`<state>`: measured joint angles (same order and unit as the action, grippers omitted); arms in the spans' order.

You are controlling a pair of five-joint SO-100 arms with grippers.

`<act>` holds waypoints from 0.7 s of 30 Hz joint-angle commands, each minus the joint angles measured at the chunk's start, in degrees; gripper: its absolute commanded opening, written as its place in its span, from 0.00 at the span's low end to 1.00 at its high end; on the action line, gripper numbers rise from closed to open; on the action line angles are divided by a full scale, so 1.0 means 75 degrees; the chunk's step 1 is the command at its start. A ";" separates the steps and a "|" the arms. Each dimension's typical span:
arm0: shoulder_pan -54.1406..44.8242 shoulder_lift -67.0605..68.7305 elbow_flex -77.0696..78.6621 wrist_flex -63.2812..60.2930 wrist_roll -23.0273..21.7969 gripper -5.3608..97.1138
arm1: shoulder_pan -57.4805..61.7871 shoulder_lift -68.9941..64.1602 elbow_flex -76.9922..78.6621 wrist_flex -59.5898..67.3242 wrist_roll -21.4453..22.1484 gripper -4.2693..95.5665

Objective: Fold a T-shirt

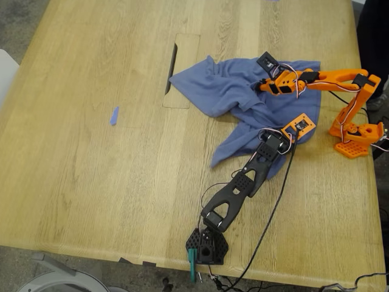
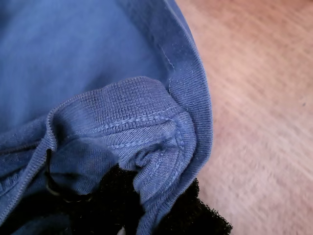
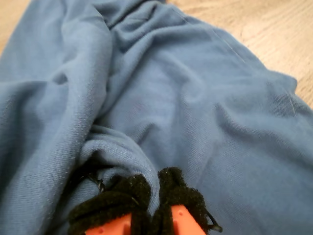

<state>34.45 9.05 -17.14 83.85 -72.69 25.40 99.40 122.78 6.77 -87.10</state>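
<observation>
The T-shirt (image 1: 231, 85), slate-blue and crumpled, lies on the wooden table (image 1: 91, 182) toward the exterior view's right, one lobe touching the rectangular cable hatch (image 1: 180, 70) set in the tabletop and a narrower tail trailing toward the table's near edge. My first gripper (image 1: 275, 141), on the black arm, sits over the tail side of the T-shirt; in its wrist view the black padded jaws (image 2: 132, 205) are clenched on a bunched ribbed band of the cloth, bare wood just beside it. My second gripper (image 1: 265, 86), on the orange arm, rests on the middle of the T-shirt; its wrist view shows the orange, black-padded jaws (image 3: 156, 200) pinching a raised fold between them. The orange arm's base (image 1: 358, 137) stands just beside the T-shirt at the table's edge on the exterior view's right; the black arm's base (image 1: 206, 246) stands at the near edge, well apart from the T-shirt, with a black cable (image 1: 273, 213) running alongside. A small blue scrap of tape (image 1: 113, 115) lies well apart from the T-shirt, beyond the hatch. Both arms cover parts of the cloth, no chest print can be made out, and sleeves and hem are hard to tell apart in the folds. Open wood spreads from the hatch toward the exterior view's left.
</observation>
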 commanded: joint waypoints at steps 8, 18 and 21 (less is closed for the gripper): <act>-0.1102 0.2578 -0.0234 0.2062 -0.0188 0.05 | -0.0457 0.1547 -0.0012 0.0035 -0.0105 0.04; -0.1629 0.3867 -0.0234 0.2777 -0.0410 0.06 | -0.0539 0.2859 0.0410 0.0105 -0.0223 0.04; -0.1723 0.4172 -0.0234 0.2801 -0.0422 0.06 | -0.0562 0.3129 0.0445 0.0117 -0.0234 0.04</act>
<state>23.12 27.33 -17.05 104.24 -75.15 21.36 118.30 126.47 7.91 -88.51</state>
